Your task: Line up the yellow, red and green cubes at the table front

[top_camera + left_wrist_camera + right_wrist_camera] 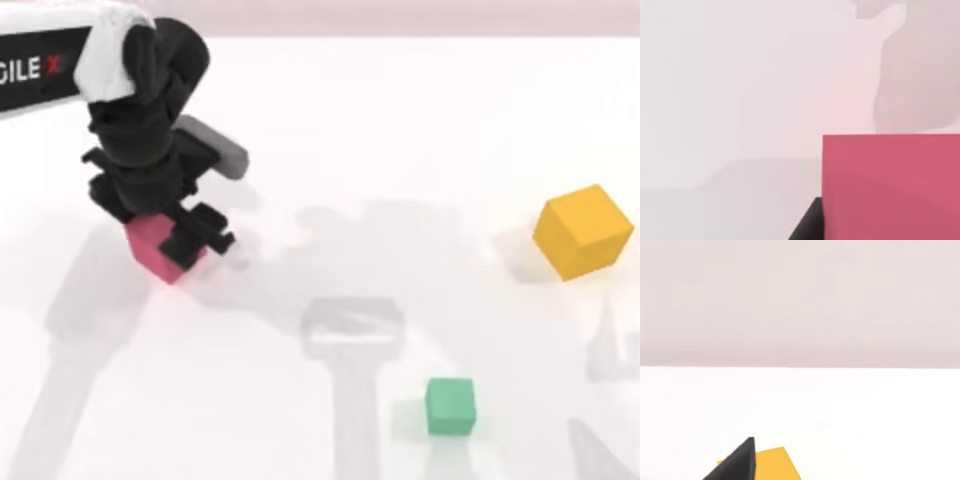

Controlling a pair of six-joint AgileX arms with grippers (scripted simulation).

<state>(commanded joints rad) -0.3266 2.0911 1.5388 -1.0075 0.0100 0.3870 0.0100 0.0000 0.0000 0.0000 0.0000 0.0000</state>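
The red cube (150, 245) is at the table's left, in my left gripper (185, 245), which holds it from above. In the left wrist view the red cube (890, 185) fills the frame's corner, with one dark finger (810, 225) pressed flat against its side; the gripper is shut on it. The yellow cube (582, 230) rests at the right. The small green cube (450, 405) lies near the front, right of centre. My right arm is out of the top view; its wrist view shows one finger (737, 462) above the yellow cube (775, 465), apart from it.
The white table (400, 130) stretches bare between the cubes. Grey arm shadows fall across the middle and front right. In the right wrist view the table's far edge meets a pale wall.
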